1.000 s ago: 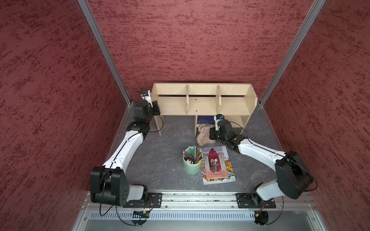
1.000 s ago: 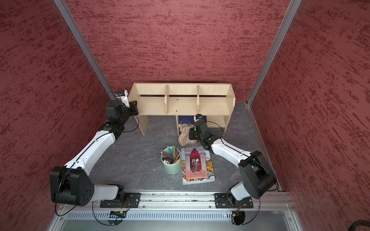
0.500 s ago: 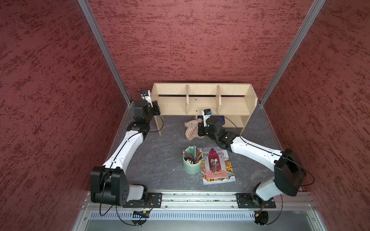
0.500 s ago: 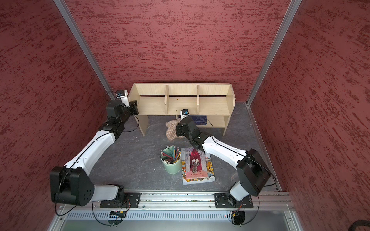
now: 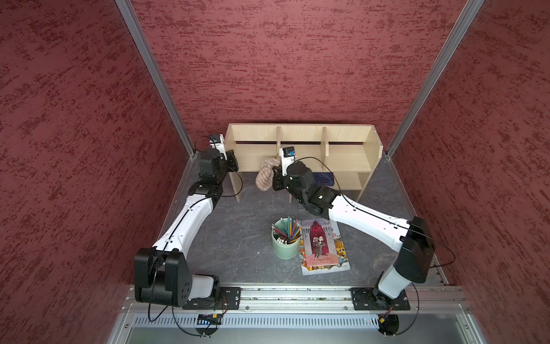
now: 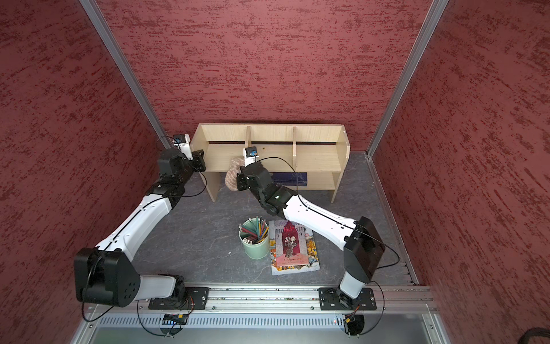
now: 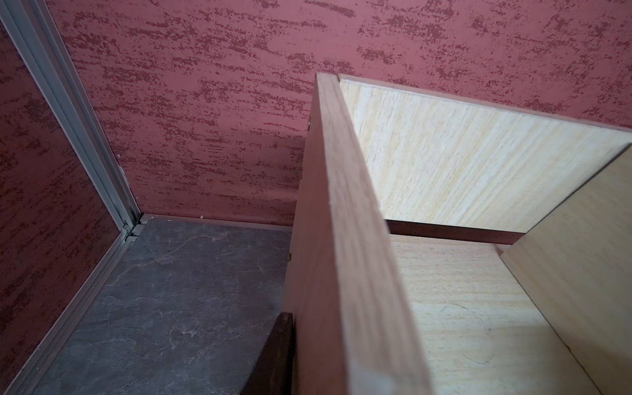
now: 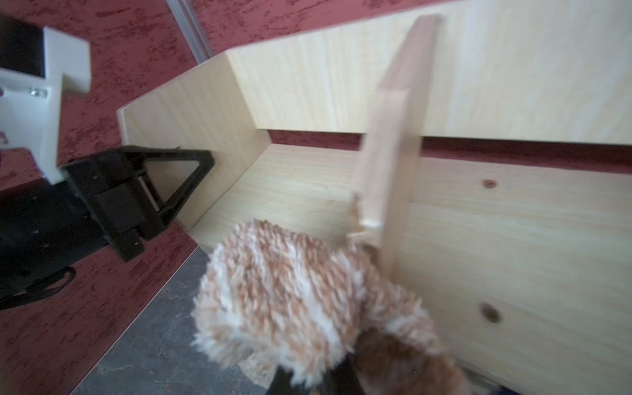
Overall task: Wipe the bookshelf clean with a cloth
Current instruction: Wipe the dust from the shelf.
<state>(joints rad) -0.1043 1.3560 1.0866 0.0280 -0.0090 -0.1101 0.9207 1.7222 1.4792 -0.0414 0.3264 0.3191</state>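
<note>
Clenching the cloth [image 5: 264, 176] in my right gripper [image 5: 275, 179], I hold it bunched just ahead of the jaws at the front edge of the bookshelf [image 5: 345, 156], beside a divider [image 5: 279, 140]; my left gripper [image 5: 231, 160] clamps its side panel [image 5: 235, 186].

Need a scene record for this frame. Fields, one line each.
left tool: astride bookshelf side panel, apparently clamped on it
right tool: shut on cloth
cloth position: at shelf front edge, by a divider; contact unclear
loose items: cup of pencils beside book, away from both tools
</note>
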